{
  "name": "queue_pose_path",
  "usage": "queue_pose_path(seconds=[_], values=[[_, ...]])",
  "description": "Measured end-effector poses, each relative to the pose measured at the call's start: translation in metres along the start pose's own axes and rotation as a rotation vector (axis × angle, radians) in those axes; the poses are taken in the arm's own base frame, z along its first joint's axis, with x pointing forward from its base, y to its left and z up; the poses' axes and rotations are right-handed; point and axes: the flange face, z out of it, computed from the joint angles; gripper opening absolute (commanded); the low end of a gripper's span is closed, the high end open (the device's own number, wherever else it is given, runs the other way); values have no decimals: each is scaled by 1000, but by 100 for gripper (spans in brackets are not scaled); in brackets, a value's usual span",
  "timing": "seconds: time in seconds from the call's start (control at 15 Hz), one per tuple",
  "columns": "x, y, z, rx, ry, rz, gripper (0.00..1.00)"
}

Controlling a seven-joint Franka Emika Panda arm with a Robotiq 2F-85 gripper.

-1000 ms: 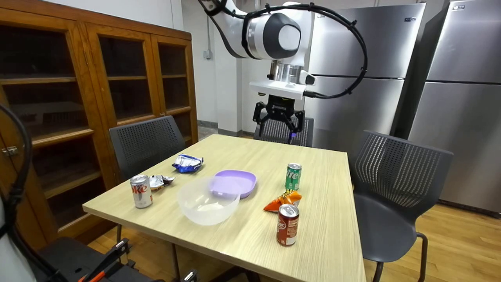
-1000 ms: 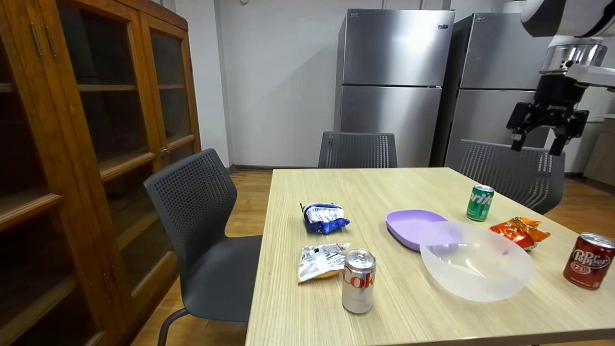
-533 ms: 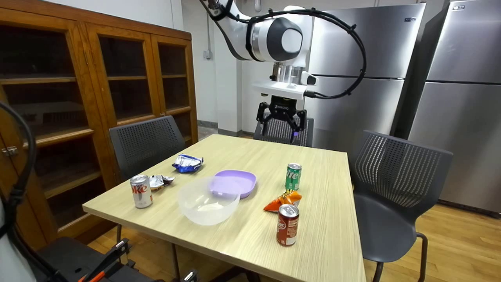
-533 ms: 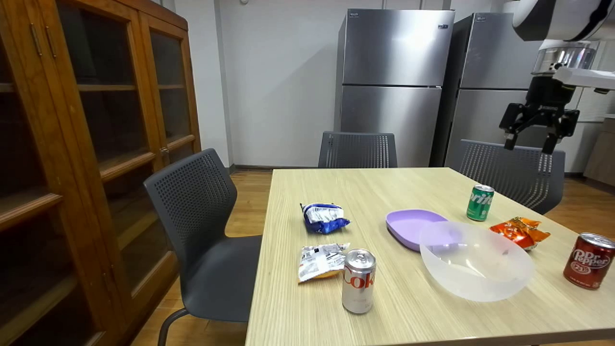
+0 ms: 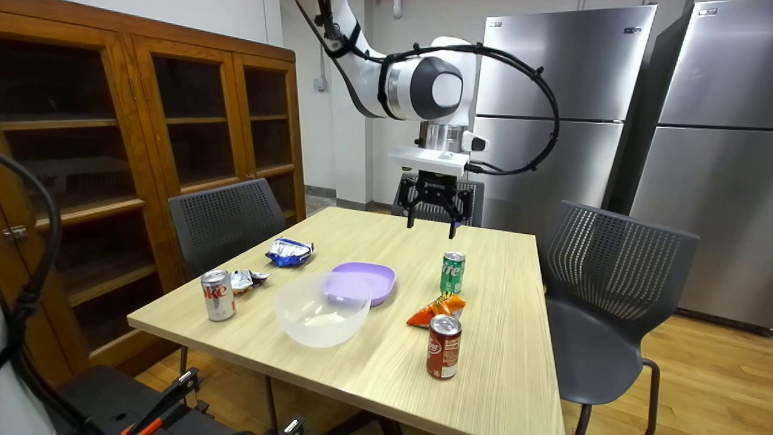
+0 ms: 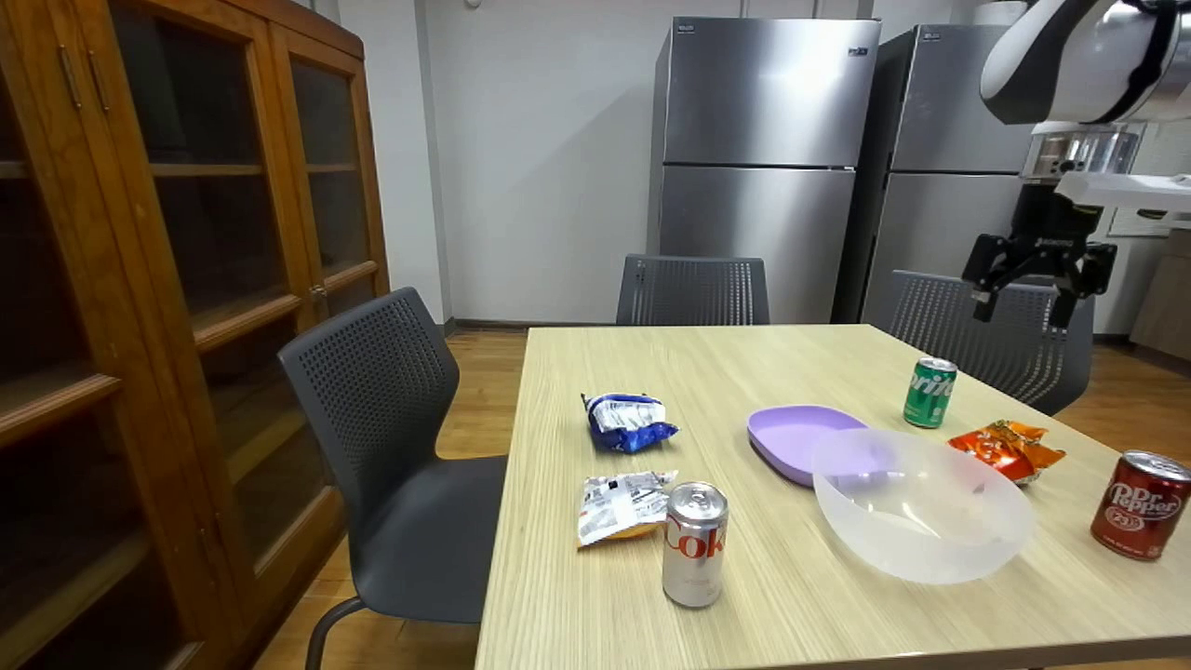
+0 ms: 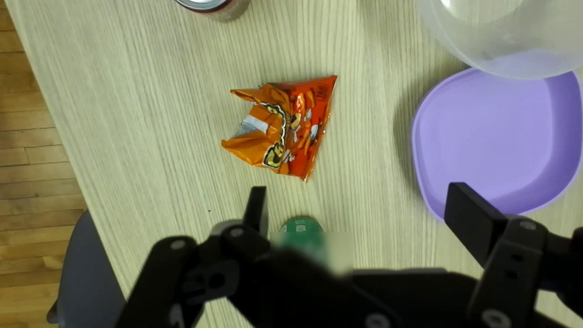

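Leftmost on the table point(image 5: 507, 338) in an exterior view stands the silver can point(image 5: 218, 296); then come the blue bag point(image 5: 290, 252), the frosted bowl point(image 5: 320, 335) and, just behind it, the purple dish point(image 5: 375, 279). Further right the gripper point(image 5: 431, 228), spread wide and empty, hangs lower than half a second ago (nothing beneath has shifted). That drop seems to bring it closer, without contact, to the upright green can point(image 5: 452, 275) just behind the orange bag point(image 5: 433, 310).

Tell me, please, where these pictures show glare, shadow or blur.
In an exterior view, glare whitens an upper refrigerator door; in both exterior views, small bright reflections show in the translucent bowl; in the wrist view, a soft shadow lies left of the purple plate, and a blurred patch covers part of the green can and of the gripper.
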Motion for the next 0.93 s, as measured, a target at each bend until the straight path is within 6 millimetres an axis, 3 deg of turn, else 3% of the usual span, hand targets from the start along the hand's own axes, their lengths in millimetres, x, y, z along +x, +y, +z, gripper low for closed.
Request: queue_pose_path(seconds=[0.6, 0.93], values=[[26, 7, 59, -53, 108, 13, 100], [52, 17, 78, -61, 123, 13, 100]])
